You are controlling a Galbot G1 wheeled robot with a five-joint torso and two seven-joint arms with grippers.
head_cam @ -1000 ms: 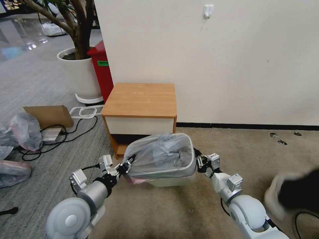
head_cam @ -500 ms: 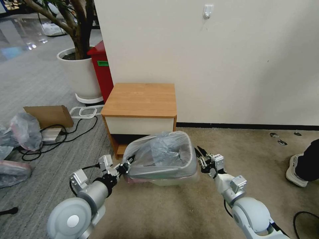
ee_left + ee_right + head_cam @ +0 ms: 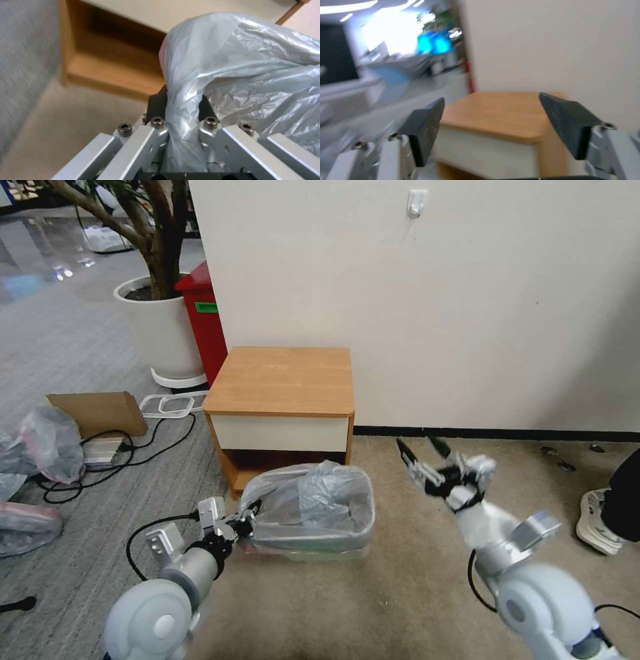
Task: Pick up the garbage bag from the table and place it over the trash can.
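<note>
The translucent grey garbage bag (image 3: 310,500) is draped over the cream trash can (image 3: 333,551), which stands on the carpet in front of the wooden table (image 3: 283,379). My left gripper (image 3: 248,522) is shut on the bag's left edge; in the left wrist view the plastic (image 3: 233,67) is pinched between the black fingers (image 3: 156,103). My right gripper (image 3: 421,449) hangs open in the air to the right of the can, clear of the bag. Its black fingers (image 3: 423,130) frame the table (image 3: 501,113) in the right wrist view.
A red bin (image 3: 203,323) and a white planter (image 3: 160,330) stand behind the table on the left. Cardboard (image 3: 100,412), cables (image 3: 127,453) and plastic bundles (image 3: 47,443) lie on the floor at left. A person's shoe (image 3: 600,520) is at the right edge. Open carpet lies right of the can.
My right gripper has let go of the bag's right side, opened, and risen up and to the right. The bag has sunk lower over the can. The left gripper keeps its hold.
</note>
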